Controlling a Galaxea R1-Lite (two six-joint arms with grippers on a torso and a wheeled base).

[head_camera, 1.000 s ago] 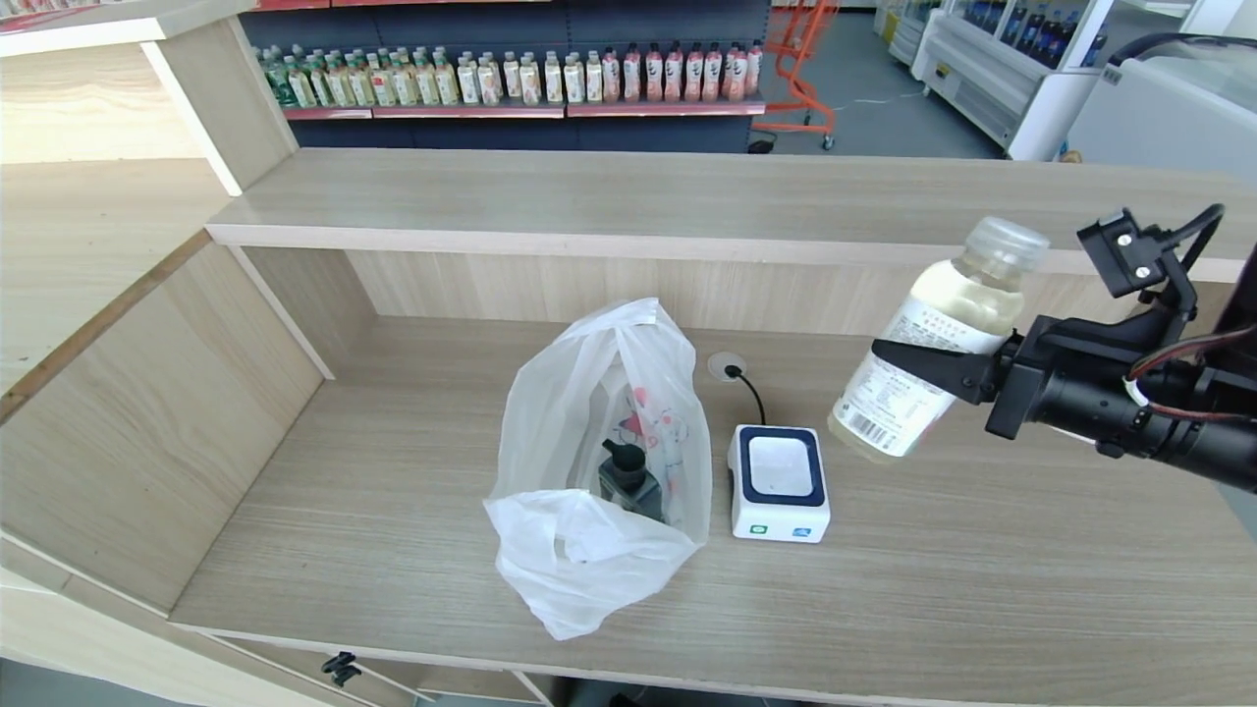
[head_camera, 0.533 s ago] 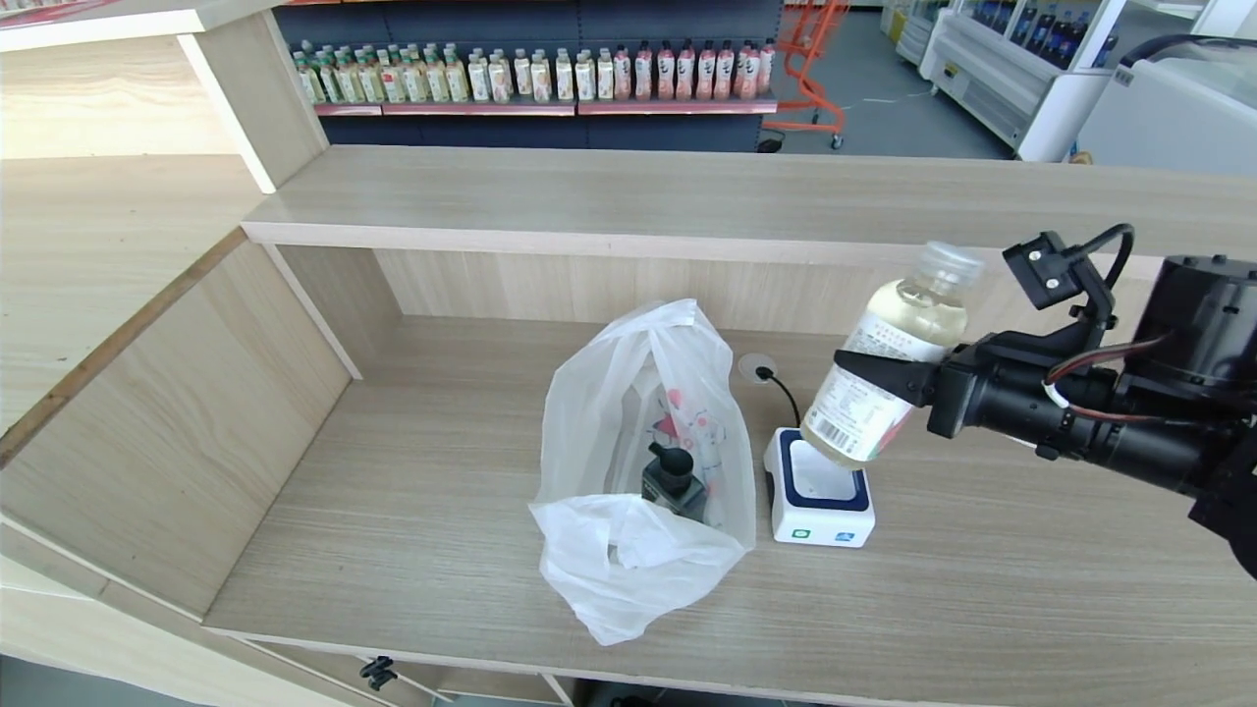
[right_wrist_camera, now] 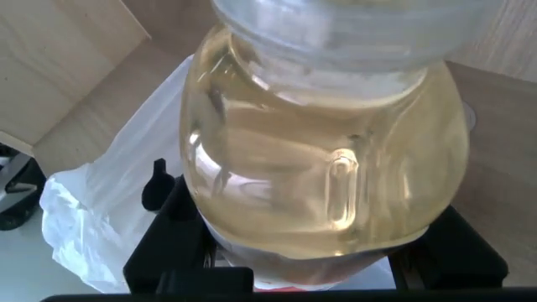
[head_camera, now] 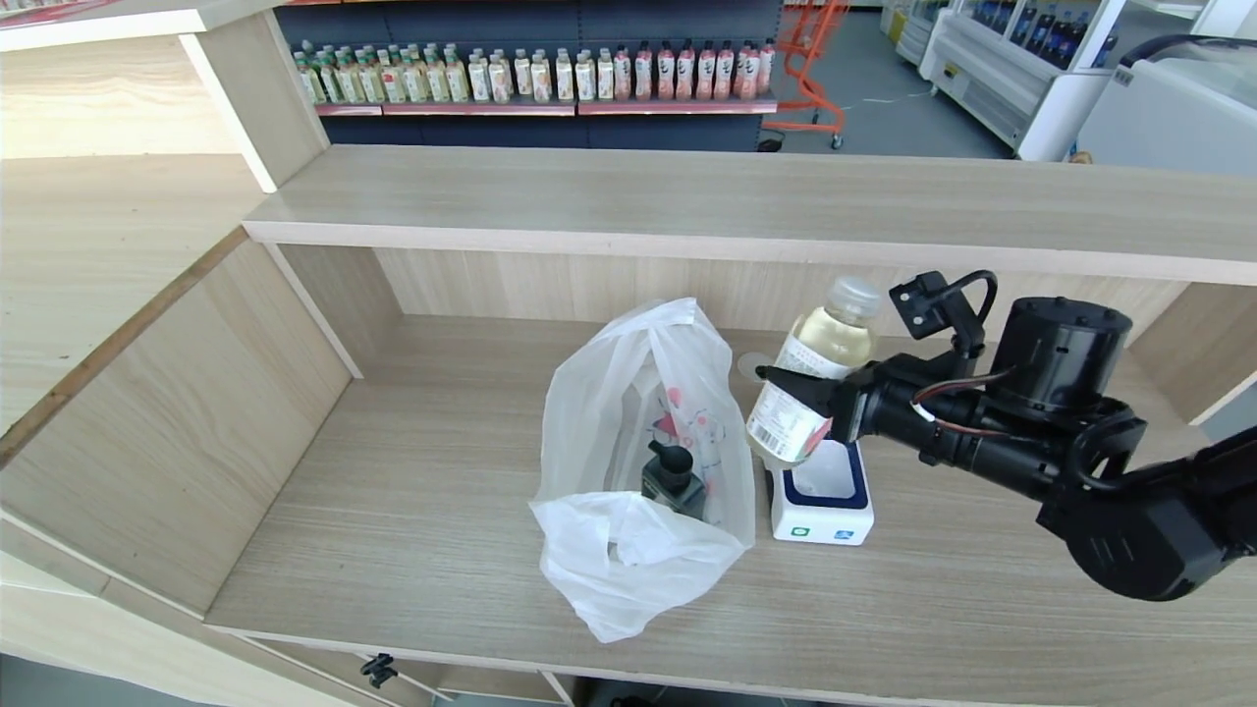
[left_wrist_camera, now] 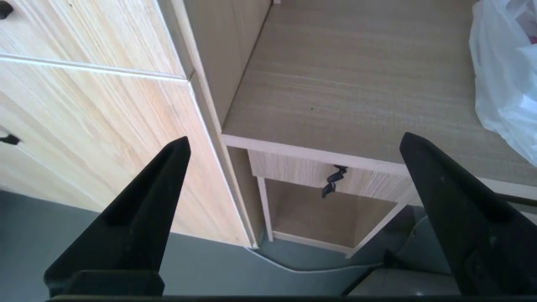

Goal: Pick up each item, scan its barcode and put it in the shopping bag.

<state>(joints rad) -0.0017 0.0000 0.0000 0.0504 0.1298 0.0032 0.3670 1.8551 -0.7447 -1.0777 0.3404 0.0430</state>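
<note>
- The right gripper (head_camera: 797, 410) is clamped round the labelled middle of the bottle (head_camera: 833, 344), which is held tilted with the cap end up.
- The bottle's bottom end is moving toward the bag at the scanner's back left edge, just beside the shopping bag (head_camera: 628, 560).
- A dark pump bottle (head_camera: 673, 476) can be seen inside the bag.
- The left gripper (left_wrist_camera: 294, 143) is spread wide, up above counter height by the front edge.

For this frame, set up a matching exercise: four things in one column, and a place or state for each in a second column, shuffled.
1 bottle
2 shopping bag
3 scanner
4 left gripper

A open, holding nothing
B on the counter, holding a dark pump bottle
C clamped tilted in the right gripper
D white box beside the shopping bag

Pairs: 1-C, 2-B, 3-D, 4-A
</note>
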